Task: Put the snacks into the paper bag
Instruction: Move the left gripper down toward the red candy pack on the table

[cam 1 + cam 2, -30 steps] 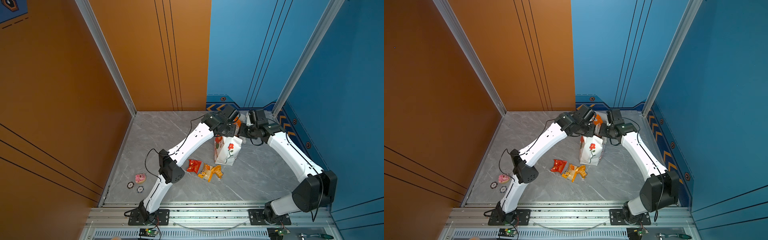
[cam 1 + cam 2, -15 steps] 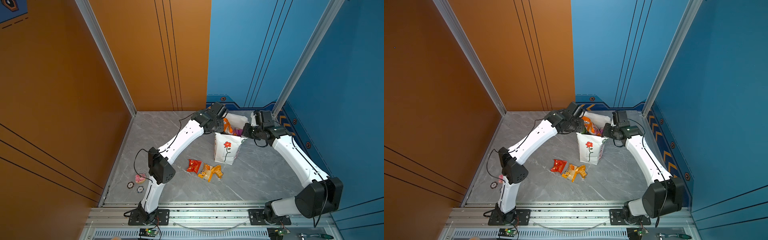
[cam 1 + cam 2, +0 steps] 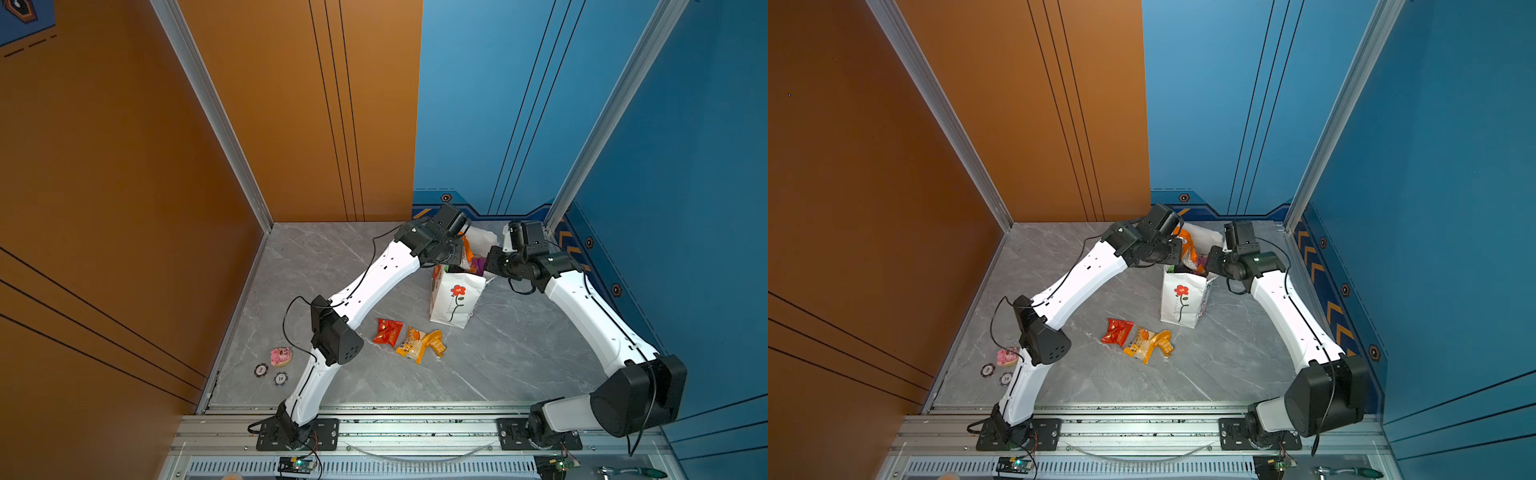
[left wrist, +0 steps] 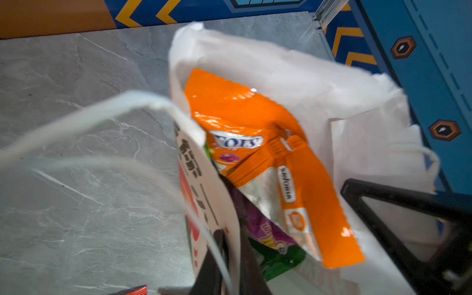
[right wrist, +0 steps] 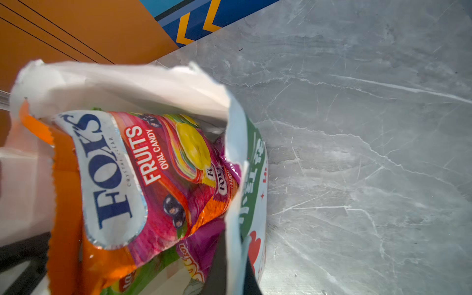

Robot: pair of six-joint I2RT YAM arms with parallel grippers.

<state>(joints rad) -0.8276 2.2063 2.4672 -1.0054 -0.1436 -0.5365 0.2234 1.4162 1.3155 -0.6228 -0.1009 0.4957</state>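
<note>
Findings, front to back.

**In front of the paper bag [image 3: 455,301]:** A red packet [image 3: 388,331] and the small orange packets [image 3: 419,345] lie loose on the floor [image 3: 519,353], near the bag's flower face. Neither gripper touches them. Well off to the bag's left are a pink toy [image 3: 281,356] and chips [image 3: 261,370], which are not part of the job.

**At the bag:**
- The bag stands upright on its base with its mouth spread.
- The left gripper [image 4: 232,270] straddles the lettered side wall at the rim, one finger inside and one outside. It cannot be told whether the jaws pinch the paper or are letting it go, because the view is blurred.
- The right gripper [image 5: 236,277] is clamped on the opposite rim.

**Inside the bag:** An orange candy packet [image 5: 122,178] leans against the back wall and lies below the rim. A purple packet [image 4: 268,229] and a green packet [image 4: 278,260] sit beneath it.

**Change noted:**
- A second ago the bag leaned, and both grippers crowded over its mouth and hid most of the contents.
- Half a second ago it was already set square.
- Now the arms hold apart on opposite rims and the contents show plainly.
- The loose packets in front have not shifted.

**Assessment:** The bag is loaded in part and steadied for more. The packets in front remain outstanding. One arm would have to leave the rim to fetch them, and the crumpled paper may sag shut once released.
</note>
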